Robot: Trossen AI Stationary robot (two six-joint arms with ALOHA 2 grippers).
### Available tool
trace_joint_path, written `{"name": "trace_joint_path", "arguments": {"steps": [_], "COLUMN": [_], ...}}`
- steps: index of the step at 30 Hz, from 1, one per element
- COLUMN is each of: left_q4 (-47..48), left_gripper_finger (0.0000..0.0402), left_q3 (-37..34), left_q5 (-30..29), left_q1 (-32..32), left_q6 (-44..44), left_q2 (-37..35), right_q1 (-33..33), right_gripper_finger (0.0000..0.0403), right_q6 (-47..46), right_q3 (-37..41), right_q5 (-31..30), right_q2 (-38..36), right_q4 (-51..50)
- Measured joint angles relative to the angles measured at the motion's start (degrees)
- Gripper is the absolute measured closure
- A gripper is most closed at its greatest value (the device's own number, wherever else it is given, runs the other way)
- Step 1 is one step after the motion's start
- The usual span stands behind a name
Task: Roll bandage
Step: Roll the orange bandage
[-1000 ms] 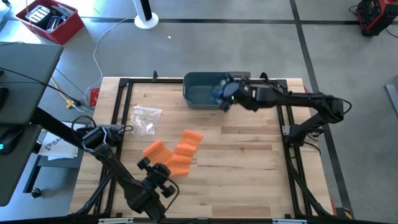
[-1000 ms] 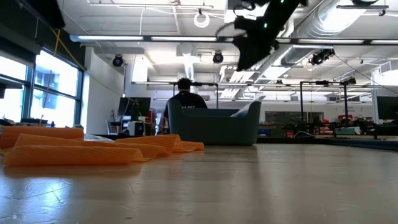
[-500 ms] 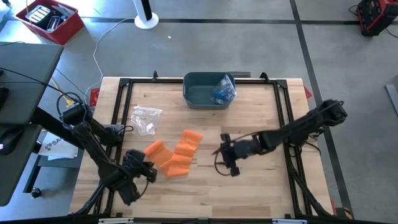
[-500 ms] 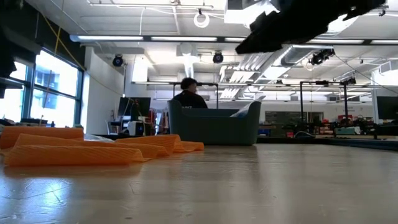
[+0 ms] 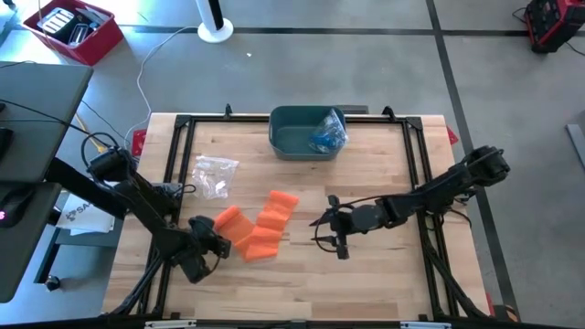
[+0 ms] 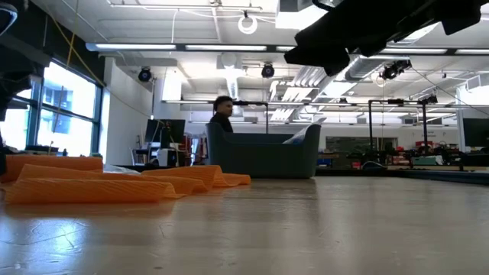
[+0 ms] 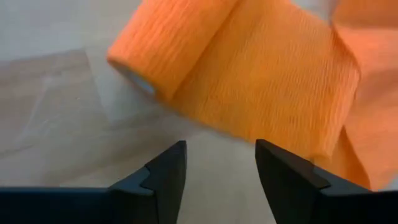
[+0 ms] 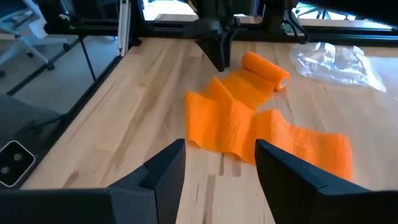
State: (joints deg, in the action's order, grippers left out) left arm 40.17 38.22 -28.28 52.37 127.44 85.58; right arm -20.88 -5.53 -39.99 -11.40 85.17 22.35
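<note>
Approach step: orange bandage is lying partly unrolled at worktop centre, left tool hovering spread at its 8 o'clock, right tool spread at 3 o'clock; next, pinching the rolled end.

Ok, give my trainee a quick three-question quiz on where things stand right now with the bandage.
1. True or false: the left gripper is clamped on the orange bandage.
2. What lies in the teal bin: A) crumpled blue item B) bandage roll C) nothing
3. Which end of the bandage is rolled up, the one nearer the clear plastic bag or the one nearer the right gripper?

Key: 1 false, its fingers stand open just short of the roll. 2 A. 3 the end nearer the bag.
</note>
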Motion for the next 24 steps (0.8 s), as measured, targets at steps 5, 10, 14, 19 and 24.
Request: {"name": "trace_joint_path", "arguments": {"steps": [5,10,14,19,24], "left_q4": [1.5,4.3,6.6,8.4,9.1], "left_gripper_finger": [0.0209,0.0208,0.0208,0.0208,0.0208], "left_q3": [0.0,0.0,0.0,0.0,0.0], "left_q5": [5.2,4.4,1.9,0.3,-7.9], "left_q1": [1.5,2.5,2.2,1.1,0.5], "left_q6": [0.0,0.4,0.0,-0.1,-0.5], "left_q2": [-1.3,-1.4,-1.4,-1.4,-1.4], "right_q1": [-0.1,-0.1,-0.1,-0.1,-0.1], "right_gripper_finger": [0.0217,0.0217,0.0217,0.0217,0.0217], "right_q6": [-1.1,-2.5,-2.6,-3.3,-3.8], "right_q3": [0.0,0.0,0.0,0.0,0.0], "right_q5": [0.0,0.0,0.0,0.0,0.0], "right_q2": [-0.1,-0.1,-0.1,-0.1,-0.1], "right_q4": [-0.4,-0.9,-0.8,-0.8,-0.8]}}
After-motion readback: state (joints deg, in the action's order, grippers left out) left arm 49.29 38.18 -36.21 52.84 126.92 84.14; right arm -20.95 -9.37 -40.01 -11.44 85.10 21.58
